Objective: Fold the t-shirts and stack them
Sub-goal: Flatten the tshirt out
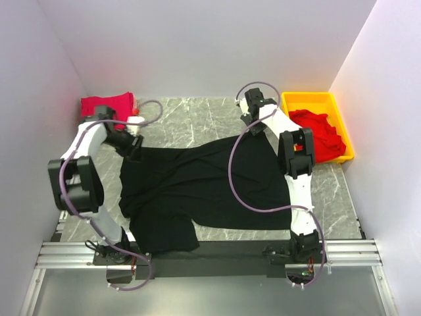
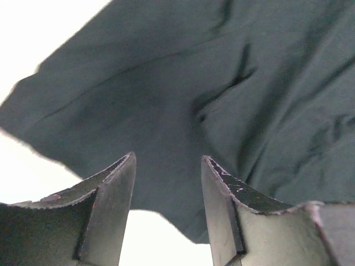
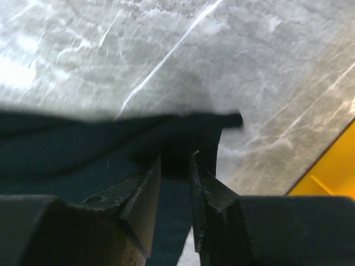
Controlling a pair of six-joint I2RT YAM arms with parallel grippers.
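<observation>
Black cloth is covering most of the grey marbled table (image 1: pixel 191 118): the black t-shirt (image 1: pixel 197 191) is lying spread out between the two arms. Only the top view is showing the folded red t-shirt (image 1: pixel 105 104) sitting at the back left corner and the crumpled red t-shirt (image 1: pixel 320 131) lying in the yellow tray (image 1: pixel 309 99) at the back right. The left wrist view is giving what the top view is hiding: the left gripper (image 2: pixel 166 160) is hovering over the black t-shirt's edge with its jaws apart and nothing between them. The right wrist view is showing the right gripper (image 3: pixel 176 158) closing on a fold at the black t-shirt's far edge, with a yellow corner of the tray showing at the side.
</observation>
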